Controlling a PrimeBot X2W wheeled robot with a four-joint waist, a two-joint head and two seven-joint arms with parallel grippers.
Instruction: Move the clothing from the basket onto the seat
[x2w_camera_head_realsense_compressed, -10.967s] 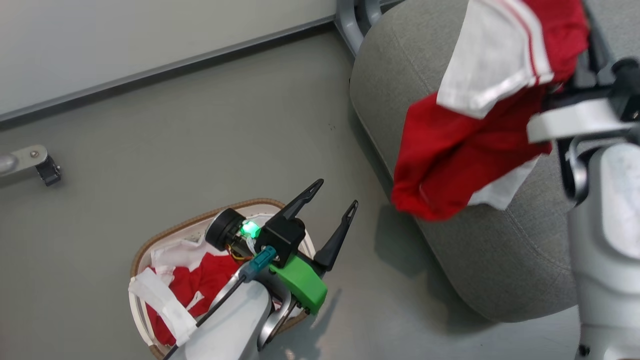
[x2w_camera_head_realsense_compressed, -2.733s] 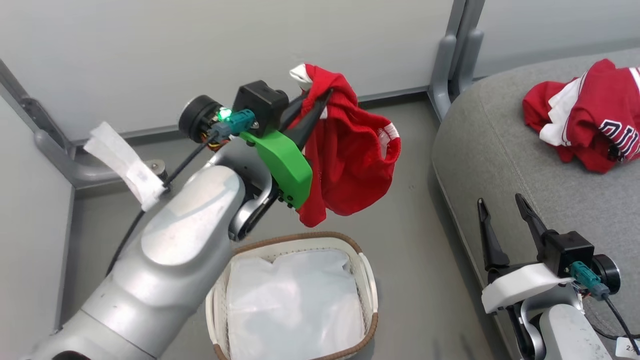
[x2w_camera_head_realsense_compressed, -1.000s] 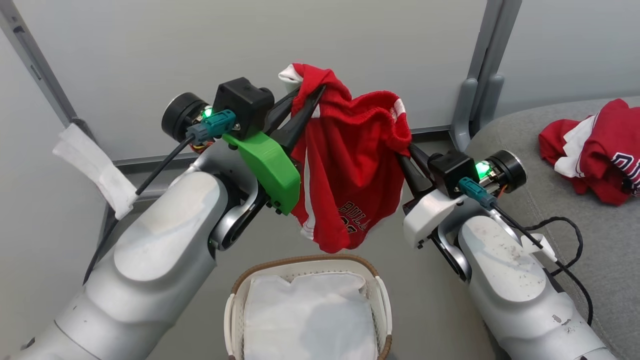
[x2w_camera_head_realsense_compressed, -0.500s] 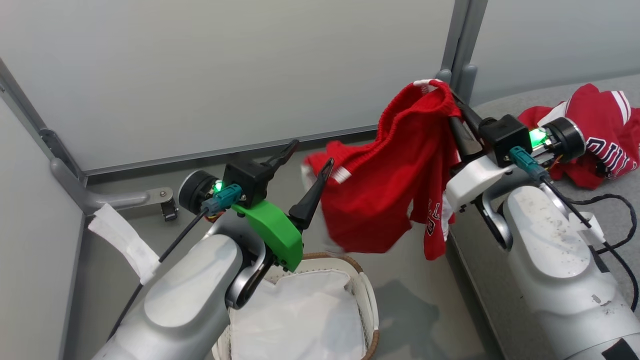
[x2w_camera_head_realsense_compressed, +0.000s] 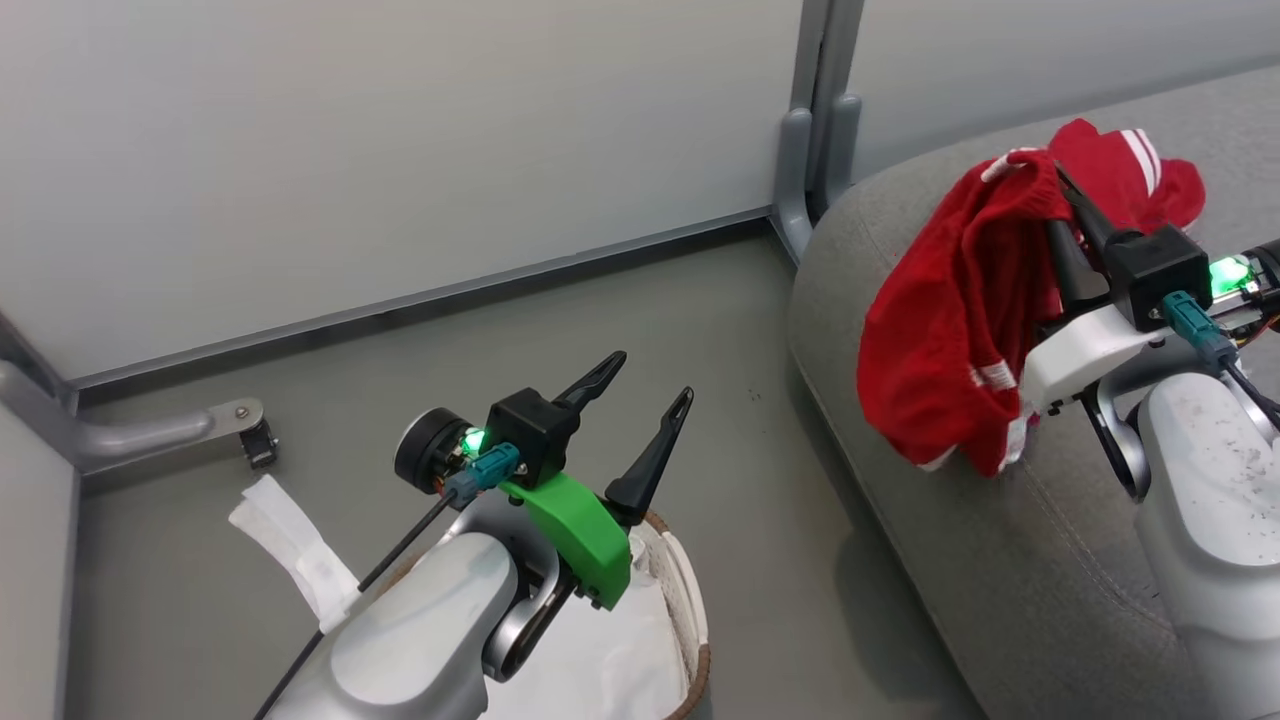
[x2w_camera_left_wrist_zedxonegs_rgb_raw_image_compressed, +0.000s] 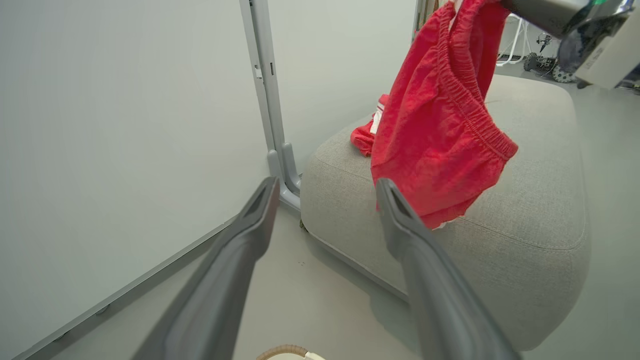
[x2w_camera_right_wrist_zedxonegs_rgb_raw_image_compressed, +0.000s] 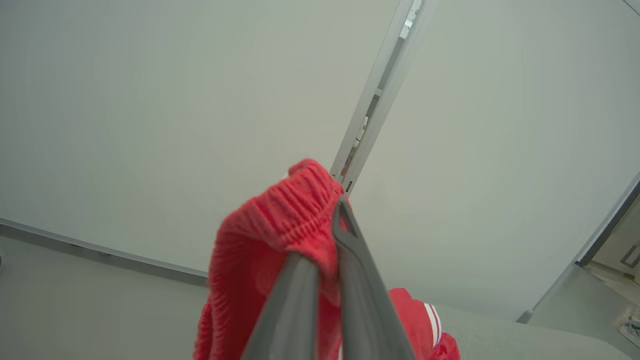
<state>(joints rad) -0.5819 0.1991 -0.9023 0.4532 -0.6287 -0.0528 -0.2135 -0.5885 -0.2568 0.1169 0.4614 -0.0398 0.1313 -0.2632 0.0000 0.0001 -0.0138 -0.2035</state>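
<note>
Red shorts (x2w_camera_head_realsense_compressed: 950, 330) hang from the right gripper (x2w_camera_head_realsense_compressed: 1062, 185), its fingers clamped on the elastic waistband, over the edge of the grey seat (x2w_camera_head_realsense_compressed: 1000, 560). A second red garment (x2w_camera_head_realsense_compressed: 1140, 165) lies on the seat behind them. The left gripper (x2w_camera_head_realsense_compressed: 648, 377) hovers, fingers spread and empty, above the basket (x2w_camera_head_realsense_compressed: 690, 600), which holds a white sheet (x2w_camera_head_realsense_compressed: 600, 670).

No legible writing at this moment

The red shorts (x2w_camera_head_realsense_compressed: 950, 320) pinched in the right end effector (x2w_camera_head_realsense_compressed: 1065, 195) present plain fabric and white stripes, with no lettering facing any camera. The white tag (x2w_camera_head_realsense_compressed: 295, 550) on the left arm's cable looks blank. A pale sticker (x2w_camera_left_wrist_zedxonegs_rgb_raw_image_compressed: 597, 50) on the right arm may carry print, but it is too blurred to read.
</note>
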